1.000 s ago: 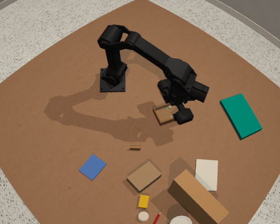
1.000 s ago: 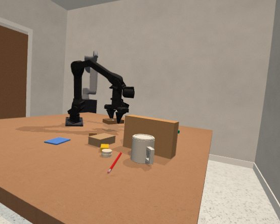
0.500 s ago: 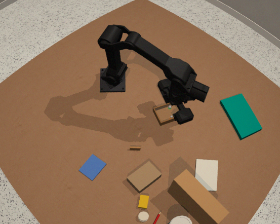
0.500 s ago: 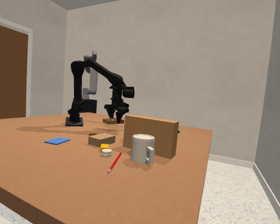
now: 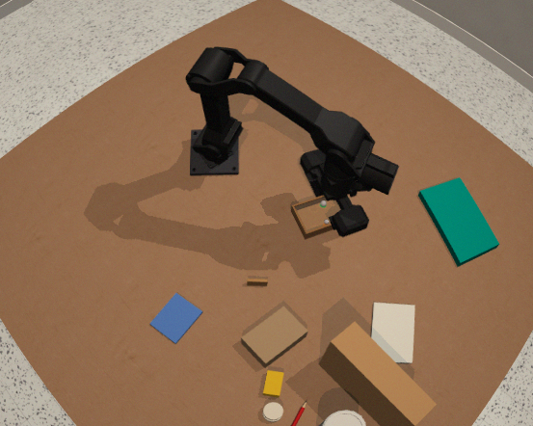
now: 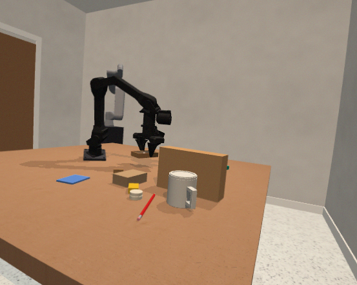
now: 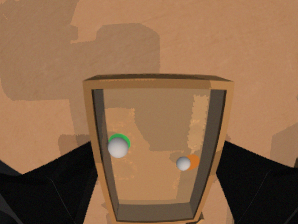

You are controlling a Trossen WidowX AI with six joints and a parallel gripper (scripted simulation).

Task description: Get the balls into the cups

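The wooden puzzle point(image 5: 311, 222) point(image 6: 138, 155) point(image 7: 160, 84) is a shallow open-looking tray. My gripper point(image 5: 331, 206) point(image 6: 147, 153) point(image 7: 157, 145) is shut on it, one finger at each long side, and it appears a little above the table. In the wrist view the large ball point(image 5: 323, 203) point(image 7: 118, 148) is at the left and overlaps the green cup point(image 7: 120, 136), whose far edge shows beyond it. The small ball point(image 5: 327, 222) point(image 7: 183, 163) is at the right, just left of the orange cup point(image 7: 194, 161), partly covering it. The clear cover cannot be made out.
In the top view a small wooden block point(image 5: 257, 280), blue pad point(image 5: 176, 318) and brown box point(image 5: 275, 334) lie below the puzzle. A tall box point(image 5: 378, 373) point(image 6: 191, 173) and white pad point(image 5: 397, 332) are lower right; a teal box point(image 5: 459, 222) is right. A mug point(image 6: 182, 190) stands beyond.
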